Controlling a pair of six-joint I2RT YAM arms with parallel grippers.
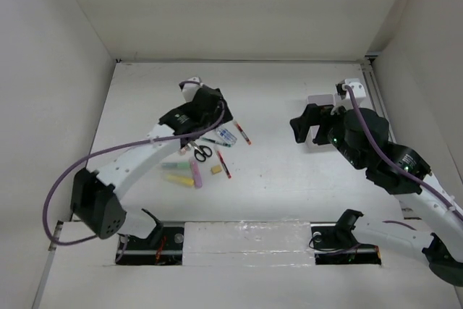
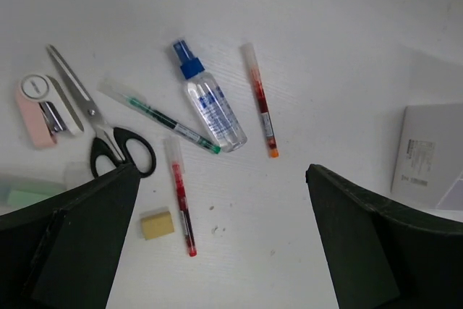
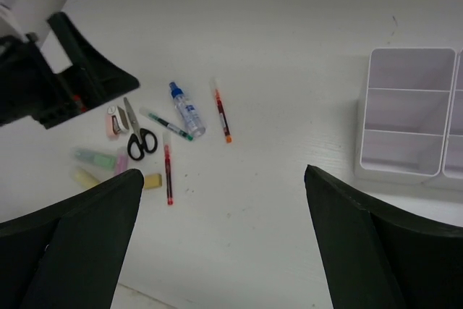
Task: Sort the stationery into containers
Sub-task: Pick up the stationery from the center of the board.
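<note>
The stationery lies in a cluster at table centre-left: black-handled scissors point(image 2: 101, 132), a blue-capped clear bottle point(image 2: 213, 110), a green pen point(image 2: 163, 119), two red pens point(image 2: 260, 103) point(image 2: 182, 200), a tan eraser point(image 2: 157, 223) and a pink stapler-like item point(image 2: 40, 110). Green point(image 1: 173, 166), yellow point(image 1: 179, 179) and pink point(image 1: 196, 174) markers lie beside them. My left gripper point(image 1: 215, 115) point(image 2: 222, 171) hovers open and empty over the cluster. The white divided container point(image 3: 405, 110) stands at the right. My right gripper point(image 1: 309, 127) point(image 3: 223, 173) is open and empty beside it, partly hiding it in the top view.
White enclosure walls point(image 1: 65, 70) close off the left, back and right of the table. The container also shows at the right edge of the left wrist view point(image 2: 427, 146). The left arm's head point(image 3: 65, 70) appears above the cluster in the right wrist view.
</note>
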